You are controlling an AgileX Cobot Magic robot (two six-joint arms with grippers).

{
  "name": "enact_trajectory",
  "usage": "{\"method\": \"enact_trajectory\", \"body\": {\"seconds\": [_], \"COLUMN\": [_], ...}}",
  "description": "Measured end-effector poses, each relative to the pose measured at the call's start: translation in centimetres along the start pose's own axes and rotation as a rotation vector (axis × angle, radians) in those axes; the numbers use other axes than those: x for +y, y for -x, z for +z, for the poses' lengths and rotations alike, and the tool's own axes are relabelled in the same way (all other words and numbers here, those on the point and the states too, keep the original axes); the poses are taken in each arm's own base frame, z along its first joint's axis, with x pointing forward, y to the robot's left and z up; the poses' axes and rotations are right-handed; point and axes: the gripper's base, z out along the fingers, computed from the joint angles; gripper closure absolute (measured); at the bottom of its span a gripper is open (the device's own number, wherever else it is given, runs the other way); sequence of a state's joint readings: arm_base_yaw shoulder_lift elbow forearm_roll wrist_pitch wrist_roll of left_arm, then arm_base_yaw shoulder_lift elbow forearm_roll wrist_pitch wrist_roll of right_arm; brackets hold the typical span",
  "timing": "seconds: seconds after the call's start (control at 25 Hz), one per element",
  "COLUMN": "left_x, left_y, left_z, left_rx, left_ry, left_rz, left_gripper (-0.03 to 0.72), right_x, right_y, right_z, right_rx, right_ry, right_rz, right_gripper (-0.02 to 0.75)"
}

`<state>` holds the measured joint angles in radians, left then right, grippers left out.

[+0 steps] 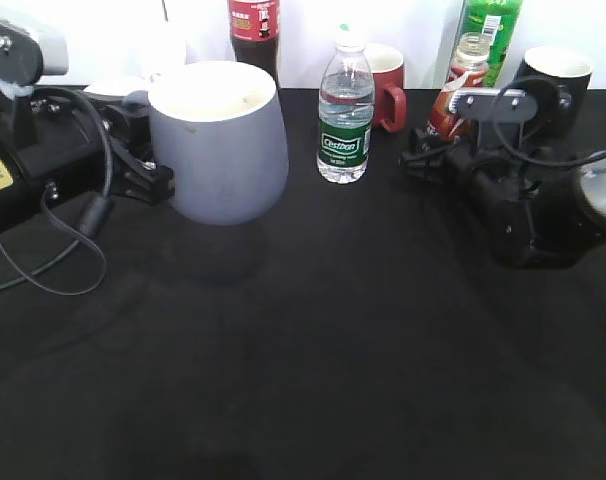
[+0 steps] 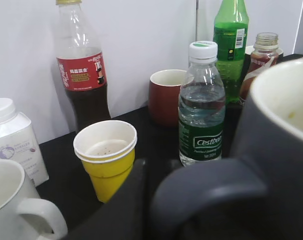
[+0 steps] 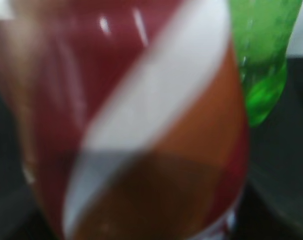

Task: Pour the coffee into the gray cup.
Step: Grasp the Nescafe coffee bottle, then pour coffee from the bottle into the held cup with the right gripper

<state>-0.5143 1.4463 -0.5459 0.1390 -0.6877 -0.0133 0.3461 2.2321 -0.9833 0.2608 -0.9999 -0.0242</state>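
Note:
The gray cup (image 1: 223,150) is a rounded blue-gray mug at the left of the black table, white inside. My left gripper (image 1: 143,172) is shut on its loop handle (image 2: 211,192); the cup's body (image 2: 284,135) fills the right of the left wrist view. The coffee bottle (image 1: 461,85), orange-red with white swirls and no cap, stands slightly tilted at the back right. My right gripper (image 1: 430,145) is closing round its lower part. The bottle (image 3: 141,125) fills the right wrist view, blurred, with dark brown coffee in its lower part; the fingers are hidden there.
A clear water bottle (image 1: 344,115) stands between the cup and the coffee bottle. Along the back are a cola bottle (image 1: 254,30), a red mug (image 1: 385,85), a green bottle (image 1: 490,30) and a black mug (image 1: 555,80). A yellow paper cup (image 2: 106,157), white carton (image 2: 11,140) and white mug (image 2: 14,205) are at the left.

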Motion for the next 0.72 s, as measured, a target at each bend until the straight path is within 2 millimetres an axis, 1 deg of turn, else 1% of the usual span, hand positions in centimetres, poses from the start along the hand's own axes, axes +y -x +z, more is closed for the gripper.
{"method": "enact_trajectory", "body": {"seconds": [0.08, 0.2, 0.28, 0.32, 0.36, 0.44, 0.52, 0.56, 0.6, 0.64, 0.72], "left_x": [0.0, 0.0, 0.0, 0.0, 0.0, -0.3, -0.7, -0.9, -0.9, -1.0, -1.1], "left_y": [0.0, 0.0, 0.0, 0.0, 0.0, 0.0, 0.0, -0.1, -0.1, -0.2, -0.9], "left_z": [0.0, 0.0, 0.0, 0.0, 0.0, 0.0, 0.0, 0.0, 0.0, 0.0, 0.4], "left_rx": [0.0, 0.0, 0.0, 0.0, 0.0, 0.0, 0.0, 0.0, 0.0, 0.004, 0.025], "left_ry": [0.0, 0.0, 0.0, 0.0, 0.0, -0.032, -0.08, -0.097, -0.102, -0.111, -0.119], "left_rz": [0.0, 0.0, 0.0, 0.0, 0.0, 0.039, 0.097, 0.118, 0.124, 0.132, 0.132], "left_gripper": [0.618, 0.618, 0.618, 0.618, 0.618, 0.618, 0.618, 0.618, 0.618, 0.618, 0.618], "right_x": [0.0, 0.0, 0.0, -0.1, -0.2, 0.0, 1.2, 2.3, 2.8, 3.7, 5.6], "right_y": [0.0, 0.0, 0.5, 1.2, 2.4, 4.9, 7.1, 8.6, 8.9, 9.6, 10.3], "right_z": [0.0, 0.0, -0.6, -1.4, -2.7, -5.6, -8.5, -10.4, -10.9, -11.6, -12.9], "right_rx": [-0.002, -0.01, -0.012, -0.02, -0.038, -0.079, -0.121, -0.124, -0.121, -0.117, -0.123], "right_ry": [0.001, 0.004, 0.006, 0.008, 0.017, 0.058, 0.127, 0.187, 0.211, 0.267, 0.389], "right_rz": [-0.006, -0.012, -0.017, -0.035, -0.049, -0.067, -0.082, -0.093, -0.101, -0.127, -0.208], "right_gripper": [0.204, 0.204, 0.204, 0.204, 0.204, 0.205, 0.205, 0.205, 0.205, 0.205, 0.206]}}
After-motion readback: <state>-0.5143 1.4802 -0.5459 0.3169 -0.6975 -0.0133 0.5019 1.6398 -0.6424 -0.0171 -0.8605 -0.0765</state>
